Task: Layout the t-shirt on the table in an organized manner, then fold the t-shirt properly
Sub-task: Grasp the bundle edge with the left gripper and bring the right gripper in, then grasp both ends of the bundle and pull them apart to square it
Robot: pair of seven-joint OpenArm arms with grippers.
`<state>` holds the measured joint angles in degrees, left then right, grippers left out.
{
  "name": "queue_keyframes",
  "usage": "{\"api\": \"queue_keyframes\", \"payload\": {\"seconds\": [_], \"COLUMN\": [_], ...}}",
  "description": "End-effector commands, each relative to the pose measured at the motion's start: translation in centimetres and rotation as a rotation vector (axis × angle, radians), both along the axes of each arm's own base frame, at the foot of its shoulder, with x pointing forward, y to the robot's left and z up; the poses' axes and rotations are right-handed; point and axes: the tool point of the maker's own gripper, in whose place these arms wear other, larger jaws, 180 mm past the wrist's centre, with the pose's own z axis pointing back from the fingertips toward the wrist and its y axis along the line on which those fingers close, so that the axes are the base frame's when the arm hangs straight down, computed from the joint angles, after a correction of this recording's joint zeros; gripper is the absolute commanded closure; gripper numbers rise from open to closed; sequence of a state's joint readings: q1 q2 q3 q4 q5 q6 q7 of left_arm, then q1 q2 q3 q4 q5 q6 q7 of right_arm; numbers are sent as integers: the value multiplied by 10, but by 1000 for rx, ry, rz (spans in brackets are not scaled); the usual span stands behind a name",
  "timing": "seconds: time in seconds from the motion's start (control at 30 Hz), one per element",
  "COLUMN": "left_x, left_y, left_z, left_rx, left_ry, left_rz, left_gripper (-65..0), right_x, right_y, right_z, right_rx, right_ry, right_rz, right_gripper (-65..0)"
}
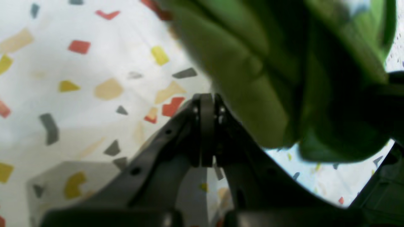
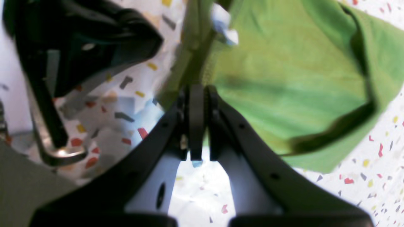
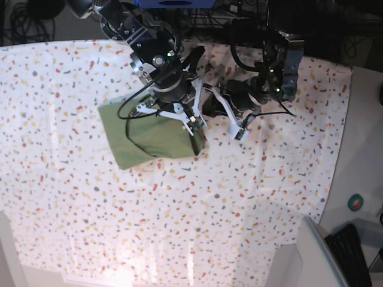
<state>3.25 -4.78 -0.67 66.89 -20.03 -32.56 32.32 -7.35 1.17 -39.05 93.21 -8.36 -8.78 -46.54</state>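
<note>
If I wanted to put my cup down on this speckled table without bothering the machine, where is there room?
The near half of the table, below the t-shirt, is bare. So is the far-left stretch beside the shirt and the strip along the right edge. It is crowded at the top middle, where the right gripper and left gripper work over the shirt.

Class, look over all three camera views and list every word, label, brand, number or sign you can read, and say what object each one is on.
No text can be read in any view.
White tag at the collar of the t-shirt: too blurred to tell whether anything is printed on it.
Round teal item beside the table, base view: too small to read.
The flecks on the table are a pattern, not writing.
</note>
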Motion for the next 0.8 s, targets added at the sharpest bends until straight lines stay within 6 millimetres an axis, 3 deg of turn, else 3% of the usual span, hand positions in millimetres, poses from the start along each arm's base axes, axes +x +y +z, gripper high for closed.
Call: {"api": "queue_keyframes", "payload": {"seconds": [0.0, 0.23, 0.43, 0.6, 0.7, 0.77], "left_x": [5, 2, 3, 9, 14, 18], "left_y": [1, 4, 5, 46, 66, 65], "left_z": [4, 3, 15, 35, 57, 77], "left_rx": [1, 4, 4, 68, 119, 142], "left_ry": [-15, -6, -46, -75, -114, -156], "left_rz": [1, 2, 2, 79, 101, 83], "left_gripper": [0, 0, 0, 0, 0, 0], "right_x": [9, 11, 10, 13, 25, 37], "right_y": [3, 2, 22, 32, 26, 2], "right_z": [9, 9, 12, 16, 34, 50], "right_rx": [14, 14, 52, 73, 91, 94], "right_ry": [-38, -41, -25, -29, -84, -139], "right_rz": [-1, -7, -9, -9, -21, -66], "right_gripper": [0, 0, 0, -218, -242, -242]}}
